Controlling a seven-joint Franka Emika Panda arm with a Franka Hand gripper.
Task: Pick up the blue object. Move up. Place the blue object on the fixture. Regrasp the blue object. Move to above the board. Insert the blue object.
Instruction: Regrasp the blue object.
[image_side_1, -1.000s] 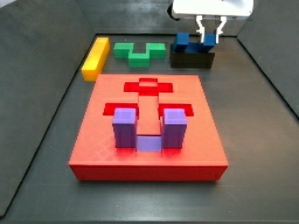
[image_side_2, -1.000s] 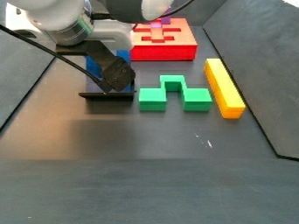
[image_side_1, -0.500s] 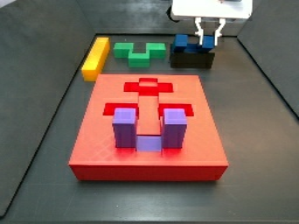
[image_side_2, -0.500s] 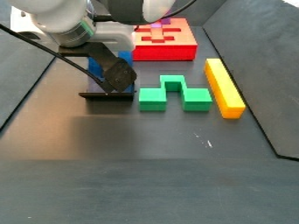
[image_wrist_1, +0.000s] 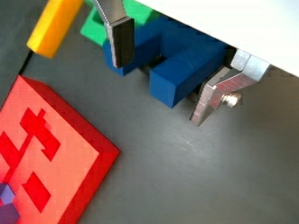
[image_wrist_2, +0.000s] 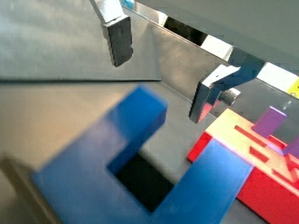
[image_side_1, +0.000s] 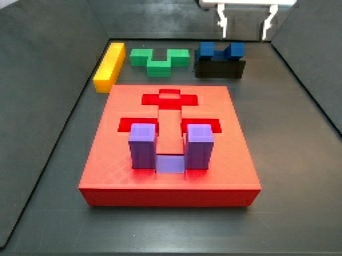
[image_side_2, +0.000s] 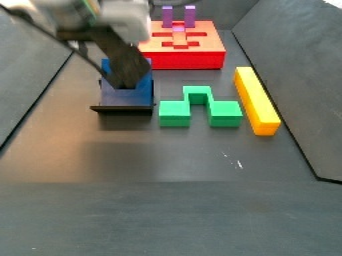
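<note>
Pincer (image_side_1: 247, 22) hangs agape, empty, above the blue object (image_side_1: 222, 49).

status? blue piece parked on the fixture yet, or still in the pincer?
Parked: the dark blue U-shaped plastic block sits on the black boxy fixture. In hand: nothing; the pincer hangs open above it, silver fingers apart and clear of the block. Left: regrasp, carry to the red board, insert.

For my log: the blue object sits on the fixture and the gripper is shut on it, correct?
Not quite. The blue object does sit on the fixture, but the gripper is open and raised above it, as a side view shows.
</note>
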